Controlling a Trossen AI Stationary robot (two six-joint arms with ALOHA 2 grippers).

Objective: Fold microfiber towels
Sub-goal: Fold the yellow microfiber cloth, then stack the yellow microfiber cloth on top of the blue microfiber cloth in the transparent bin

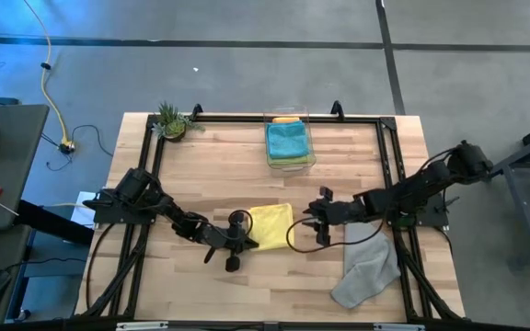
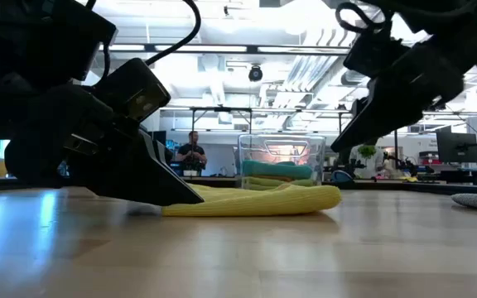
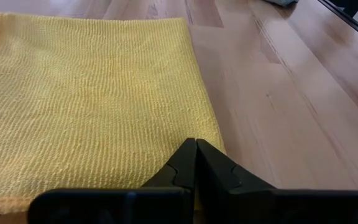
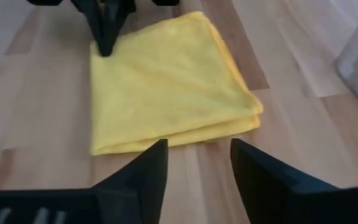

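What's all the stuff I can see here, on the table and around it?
yellow towel: one, yellow, folded, table centre front, between the two arms
grey towel: one, grey, crumpled, front right of table
bin: one, clear, back centre; teal towel on top, yellow-green and orange edges showing beneath
plant: one, green, back left corner
table: one, light wood
person: one, far back in the room
left gripper: one, dark, jaws shut, pressing the yellow towel's left edge
right gripper: one, dark, jaws open, empty, beside the yellow towel's right edge
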